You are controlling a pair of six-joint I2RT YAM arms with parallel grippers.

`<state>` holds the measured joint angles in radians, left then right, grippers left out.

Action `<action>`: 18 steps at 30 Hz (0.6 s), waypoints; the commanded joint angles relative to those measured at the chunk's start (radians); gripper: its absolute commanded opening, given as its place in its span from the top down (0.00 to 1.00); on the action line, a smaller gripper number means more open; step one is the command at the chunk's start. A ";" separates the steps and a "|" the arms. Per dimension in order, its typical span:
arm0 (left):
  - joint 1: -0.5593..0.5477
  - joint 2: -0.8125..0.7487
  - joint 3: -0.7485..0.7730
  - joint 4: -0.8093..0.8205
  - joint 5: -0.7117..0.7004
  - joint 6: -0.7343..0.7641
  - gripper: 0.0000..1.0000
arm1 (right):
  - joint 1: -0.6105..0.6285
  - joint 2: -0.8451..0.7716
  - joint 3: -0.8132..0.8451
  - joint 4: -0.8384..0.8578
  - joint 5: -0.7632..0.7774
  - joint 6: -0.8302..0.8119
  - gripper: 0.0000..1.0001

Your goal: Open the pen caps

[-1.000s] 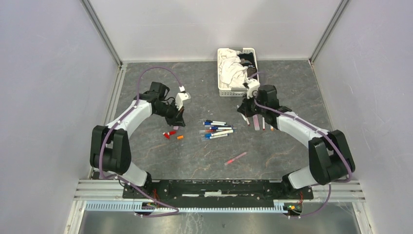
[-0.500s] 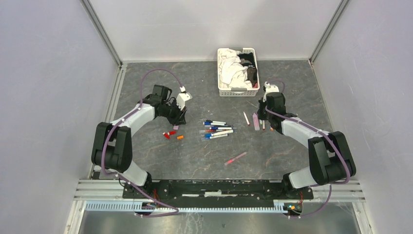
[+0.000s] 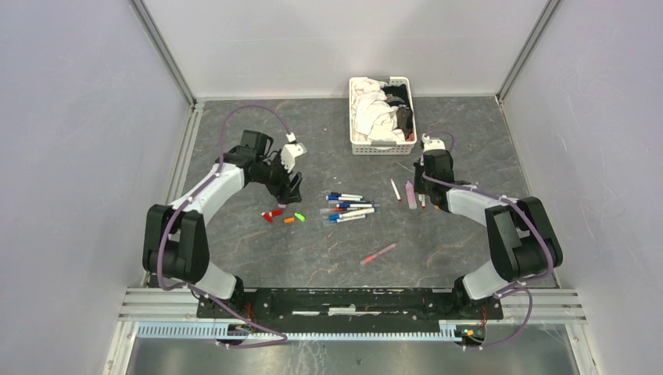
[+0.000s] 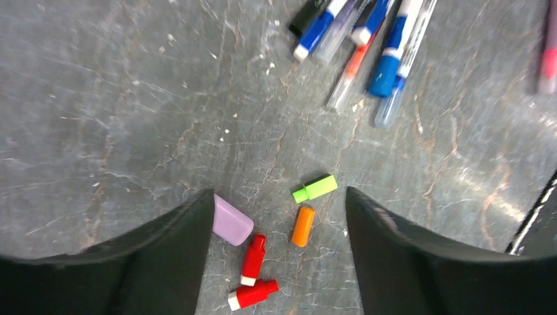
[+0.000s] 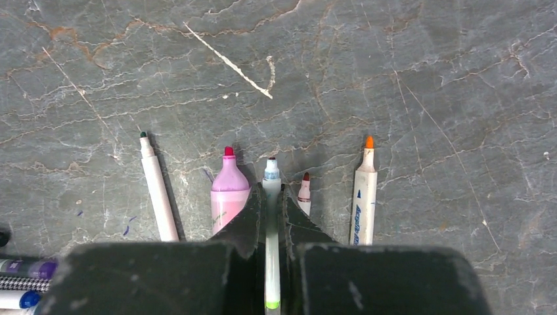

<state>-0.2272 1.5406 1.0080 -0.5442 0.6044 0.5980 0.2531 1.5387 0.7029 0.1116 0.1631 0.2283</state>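
My left gripper [image 4: 279, 197] hangs open over a small cluster of loose pen caps: a lilac cap [image 4: 231, 222] by the left finger, a green cap [image 4: 315, 188], an orange cap [image 4: 303, 226] and two red caps [image 4: 253, 259]. Nothing sits between its fingers. The top view shows this gripper [image 3: 294, 187] just above the caps [image 3: 283, 215]. Several capped pens [image 3: 348, 208] lie in a pile at mid-table. My right gripper [image 5: 271, 193] is shut on a thin white uncapped pen [image 5: 271, 172], low among a row of uncapped pens [image 5: 364, 197].
A white slatted basket [image 3: 356, 117] of cloths stands at the back, close behind the right arm. One pink-red pen [image 3: 379, 253] lies alone nearer the front. A fat pink pen [image 5: 228, 190] and a thin white pen [image 5: 157, 197] flank the right gripper.
The left gripper has opened and the green cap now lies on the table beside the orange one. The right gripper has carried its pen right and down into the row of uncapped pens.
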 commanded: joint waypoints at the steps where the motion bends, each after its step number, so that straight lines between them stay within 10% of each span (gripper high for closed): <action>1: 0.002 -0.096 0.135 -0.103 0.033 -0.016 0.08 | -0.001 0.023 0.046 0.039 0.023 -0.003 0.98; 8: 0.052 -0.221 0.289 -0.169 -0.009 -0.102 0.00 | -0.002 0.000 0.040 0.045 0.009 0.002 0.64; 18: 0.101 -0.334 0.264 -0.131 -0.134 -0.196 0.00 | 0.096 -0.102 0.091 0.072 -0.073 -0.103 0.48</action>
<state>-0.1337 1.2030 1.2945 -0.6582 0.4725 0.4553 0.2733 1.4826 0.7174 0.1242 0.1387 0.2108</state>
